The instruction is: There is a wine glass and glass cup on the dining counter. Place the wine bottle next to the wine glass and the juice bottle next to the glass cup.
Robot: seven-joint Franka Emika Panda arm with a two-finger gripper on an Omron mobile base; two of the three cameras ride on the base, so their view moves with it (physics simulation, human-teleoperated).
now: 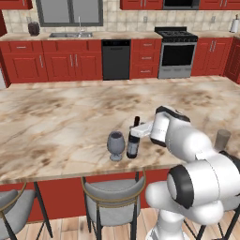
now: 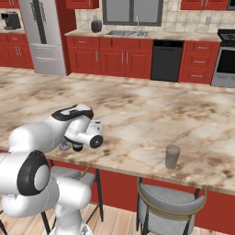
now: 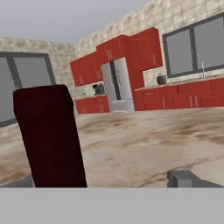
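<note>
The dark wine bottle point(image 1: 133, 140) stands upright on the dining counter point(image 1: 56, 126), just right of the stemmed wine glass point(image 1: 116, 145). My gripper point(image 1: 139, 128) reaches the bottle's neck from the right and is open. In the hand view the dark red neck capsule point(image 3: 50, 135) rises close by the left fingertip, with a wide gap to the right fingertip point(image 3: 186, 178). The glass cup point(image 1: 222, 139) stands alone near the counter's front edge, far to the right, and shows again as the tumbler point(image 2: 172, 156). The juice bottle is out of view.
Grey-cushioned bar stools point(image 1: 112, 197) point(image 2: 170, 202) stand under the counter's front edge. My arm point(image 2: 69, 128) covers the bottle and wine glass in the right base view. Red cabinets, a dishwasher point(image 1: 116, 58) and a stove point(image 1: 177, 54) line the far wall.
</note>
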